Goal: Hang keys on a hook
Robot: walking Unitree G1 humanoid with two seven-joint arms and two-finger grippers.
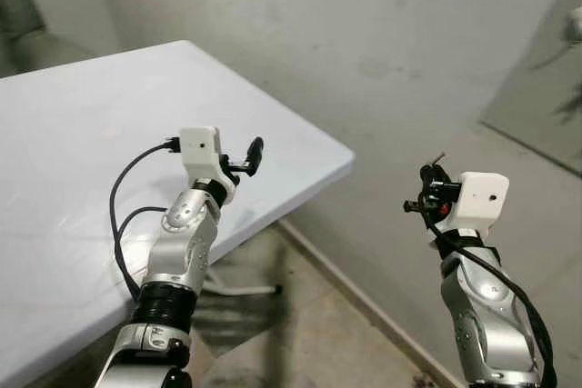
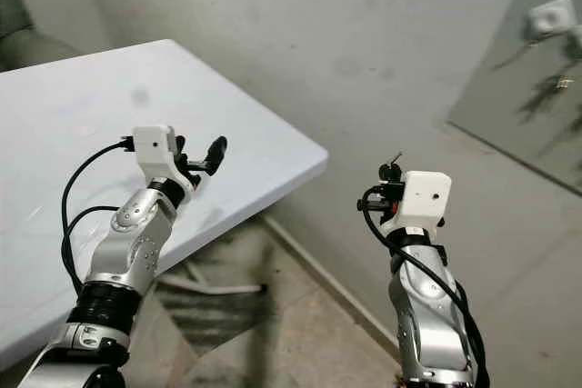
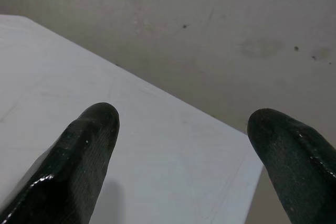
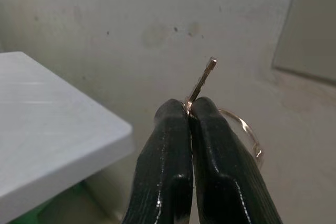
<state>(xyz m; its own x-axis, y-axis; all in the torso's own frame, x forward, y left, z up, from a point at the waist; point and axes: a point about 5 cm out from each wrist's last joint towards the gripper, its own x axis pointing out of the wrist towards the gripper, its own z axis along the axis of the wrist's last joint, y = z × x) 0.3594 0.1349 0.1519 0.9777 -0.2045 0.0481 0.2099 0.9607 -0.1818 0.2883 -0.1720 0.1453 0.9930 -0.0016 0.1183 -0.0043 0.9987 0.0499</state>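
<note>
Right gripper [image 4: 189, 109] was pinched tight on the keys [image 4: 203, 80], held up right of the white table [image 1: 82, 134] near the wall [image 1: 364, 34]; left gripper [image 3: 184, 129] spread wide over the table's far corner.

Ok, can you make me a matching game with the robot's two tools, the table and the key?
Things:
1. left tool
2. right tool
3. white table
4. key

States:
A. pinched, its tip sticking out
B. open, over the table's corner
C. shut, beside the table near the wall
D. under the left arm

Pairs: 1-B, 2-C, 3-D, 4-A
</note>
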